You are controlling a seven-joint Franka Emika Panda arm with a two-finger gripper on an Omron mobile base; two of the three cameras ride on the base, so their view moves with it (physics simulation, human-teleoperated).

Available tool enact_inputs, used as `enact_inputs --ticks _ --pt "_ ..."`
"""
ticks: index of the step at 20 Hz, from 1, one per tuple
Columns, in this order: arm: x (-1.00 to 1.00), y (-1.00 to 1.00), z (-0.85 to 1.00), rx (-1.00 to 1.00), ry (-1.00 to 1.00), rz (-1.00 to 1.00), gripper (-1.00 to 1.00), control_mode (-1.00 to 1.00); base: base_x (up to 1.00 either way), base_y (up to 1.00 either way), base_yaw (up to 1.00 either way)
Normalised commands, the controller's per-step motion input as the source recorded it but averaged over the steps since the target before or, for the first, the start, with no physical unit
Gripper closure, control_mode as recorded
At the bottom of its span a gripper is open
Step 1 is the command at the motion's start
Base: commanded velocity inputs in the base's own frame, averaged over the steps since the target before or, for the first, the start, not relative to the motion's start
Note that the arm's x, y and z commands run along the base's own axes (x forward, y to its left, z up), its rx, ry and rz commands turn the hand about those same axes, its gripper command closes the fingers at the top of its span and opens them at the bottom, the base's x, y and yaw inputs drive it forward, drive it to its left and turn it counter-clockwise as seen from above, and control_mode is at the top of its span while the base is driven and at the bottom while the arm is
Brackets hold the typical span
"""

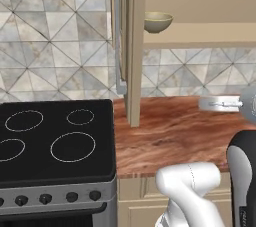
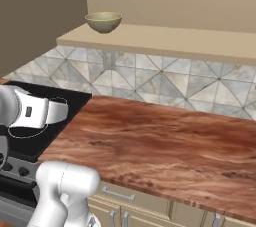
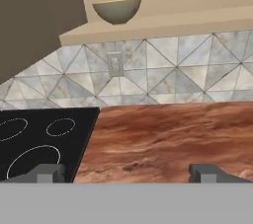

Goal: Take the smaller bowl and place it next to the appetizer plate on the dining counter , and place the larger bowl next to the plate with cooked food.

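The smaller bowl (image 1: 158,21) sits up on the open cabinet shelf (image 2: 165,38), above the tiled backsplash (image 3: 163,70), at about twelve o'clock from the hand and a touch toward eleven. The gripper (image 3: 127,172) hangs low over the tabletop (image 2: 160,141), jaws spread wide, nothing between them, well apart from the bowl.

Here's the worry. That bowl is high, and the hand is down near tabletop level, so the climb looks long; my read is that the arm could clip the shelf's front lip on the way up and shove the bowl deeper in. The open cabinet door (image 1: 131,46) stands at roughly ten o'clock of the bowl, and a wide swing from the stove side could catch it. The thin, rounded rim is another risk: jaws coming in off-centre could tip the bowl or let it slide out.

Now the views. The left base view shows the door edge-on with its handle (image 1: 120,36), and the stove (image 1: 55,141) with its knobs. The right base view opens up the long run of shelf and tabletop toward three o'clock. The hand view gives the wall outlet (image 3: 114,63) right below the bowl, and both fingertips (image 3: 44,172) lined up.
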Motion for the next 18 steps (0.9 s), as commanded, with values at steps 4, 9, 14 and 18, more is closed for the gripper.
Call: enact_inputs --ticks 4,9,14,18 --pt "-0.08 -0.54 0.82 0.19 0.0 -0.06 -1.0 -1.0 0.0 0.0 0.0" --pt "0.0 -0.37 0.95 0.29 0.09 0.0 -1.0 -1.0 0.0 0.0 0.0" --pt "0.22 -0.15 0.47 0.19 0.18 0.0 -1.0 -1.0 0.0 0.0 0.0" --pt "0.78 -0.01 -0.01 0.18 0.0 0.0 -1.0 -1.0 0.0 0.0 0.0"
